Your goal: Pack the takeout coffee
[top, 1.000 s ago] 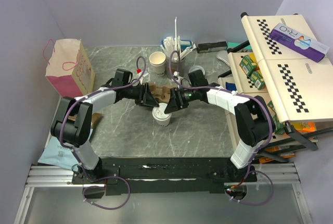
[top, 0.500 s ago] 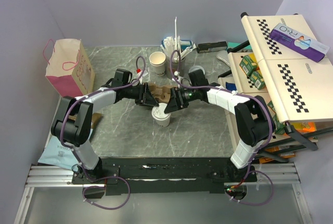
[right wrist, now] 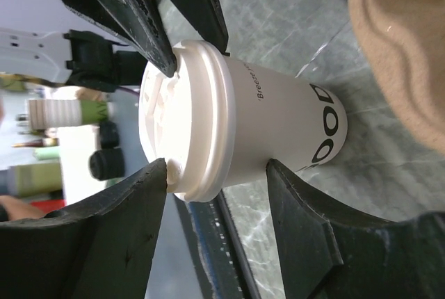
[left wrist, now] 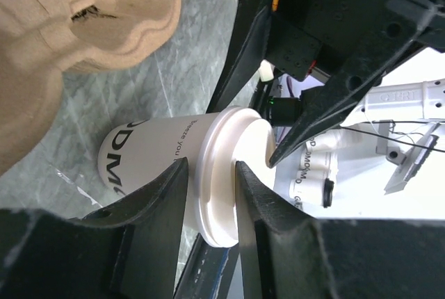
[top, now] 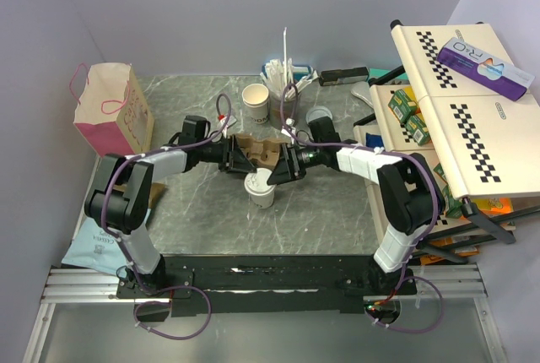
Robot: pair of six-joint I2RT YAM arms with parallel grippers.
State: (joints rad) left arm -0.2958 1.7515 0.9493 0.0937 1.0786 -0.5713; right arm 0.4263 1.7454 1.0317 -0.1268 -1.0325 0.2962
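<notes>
- The grey marbled tabletop (top: 329,211) carries everything, with both arm bases at its near edge.
- A folding rack (top: 460,118) with checkered panels stands off the right side.
- A pink paper bag (top: 110,110) stands upright at the far-left corner.
- A brown cardboard tray (top: 257,149) lies at mid-table, between the two wrists.
- The left end effector (left wrist: 211,168) is grasping the lid: one finger sits on top of the rim and the other just under it against the cup wall.
- The right end effector (right wrist: 217,167) is closing, its jaws set astride the rim of the lid. One fingertip is at the lid's top edge and the other is beside the cup wall.
- The takeout coffee cup (right wrist: 285,125) stands upright on the tabletop, just in front of the tray and outside it.
- An open paper cup (top: 256,101) stands behind the tray.
- A grey cup of straws (top: 287,93) stands just right of the open cup.
- The white lid (right wrist: 188,118) is seated on the takeout coffee cup.
</notes>
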